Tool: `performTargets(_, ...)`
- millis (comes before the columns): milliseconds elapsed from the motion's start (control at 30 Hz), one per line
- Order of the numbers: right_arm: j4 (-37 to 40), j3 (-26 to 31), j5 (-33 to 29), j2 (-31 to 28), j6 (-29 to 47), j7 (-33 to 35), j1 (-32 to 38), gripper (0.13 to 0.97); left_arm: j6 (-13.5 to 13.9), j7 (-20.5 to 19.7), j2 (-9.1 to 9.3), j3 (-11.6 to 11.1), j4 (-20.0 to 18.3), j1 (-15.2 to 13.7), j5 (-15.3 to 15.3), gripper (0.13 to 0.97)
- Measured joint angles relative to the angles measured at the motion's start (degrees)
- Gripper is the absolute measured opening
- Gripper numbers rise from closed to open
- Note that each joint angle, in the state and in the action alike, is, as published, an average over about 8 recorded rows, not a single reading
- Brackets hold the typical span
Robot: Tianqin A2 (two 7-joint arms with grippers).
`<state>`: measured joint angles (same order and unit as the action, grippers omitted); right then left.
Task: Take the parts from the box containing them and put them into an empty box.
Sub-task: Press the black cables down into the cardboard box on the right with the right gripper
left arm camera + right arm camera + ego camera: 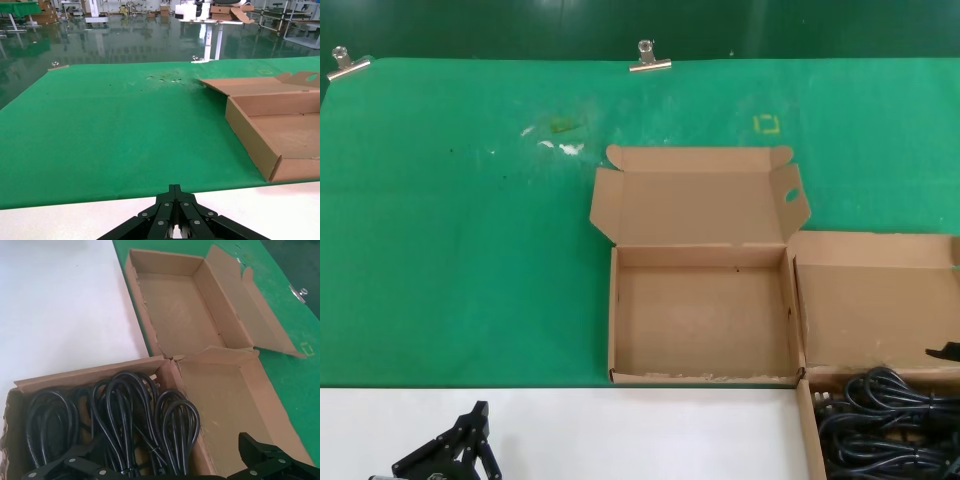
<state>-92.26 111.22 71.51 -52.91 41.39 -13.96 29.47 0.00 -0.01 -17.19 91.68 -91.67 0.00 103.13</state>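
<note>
Several cables (120, 425) lie at the frame's bottom; my right pincer (165, 467) hangs wide over them, left pincer (174, 220) waits closed.

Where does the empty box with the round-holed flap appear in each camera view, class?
Head view: the empty box sits at centre, lid open toward the far side.
Left wrist view: the same box lies at the right edge, partly cut off.
Right wrist view: it fills the upper middle, beyond the cables.
Shared landmark: the green mat.
</note>
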Motion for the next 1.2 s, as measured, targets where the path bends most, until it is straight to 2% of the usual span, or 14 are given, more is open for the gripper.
performTargets(133, 0.25, -0.42, -1.12, 0.78, 1.00, 1.26, 0.42, 0.930, 0.00, 0.00, 0.00, 0.00, 0.00, 0.00, 0.00, 0.149)
performTargets(433, 2.01, -1.40, -1.87, 2.48, 1.60, 4.87, 0.55, 0.827, 0.00, 0.00, 0.00, 0.00, 0.00, 0.00, -0.01, 0.149)
performTargets(700, 3.67, -2.03, -1.33, 3.62, 1.44, 8.10, 0.33, 0.659, 0.00, 0.00, 0.00, 0.00, 0.00, 0.00, -0.01, 0.149)
performTargets(833, 4.48, -2.23, -1.07, 4.15, 1.22, 9.56, 0.41, 0.659, 0.00, 0.00, 0.00, 0.00, 0.00, 0.00, -0.01, 0.149)
performTargets(1100, 5.46, -2.44, -0.57, 4.97, 1.30, 11.21, 0.46, 0.441, 0.00, 0.00, 0.00, 0.00, 0.00, 0.00, 0.00, 0.149)
performTargets(1200, 5.52, -2.50, -0.43, 5.10, 1.63, 11.24, 0.49, 0.400, 0.00, 0.00, 0.00, 0.00, 0.00, 0.00, 0.00, 0.149)
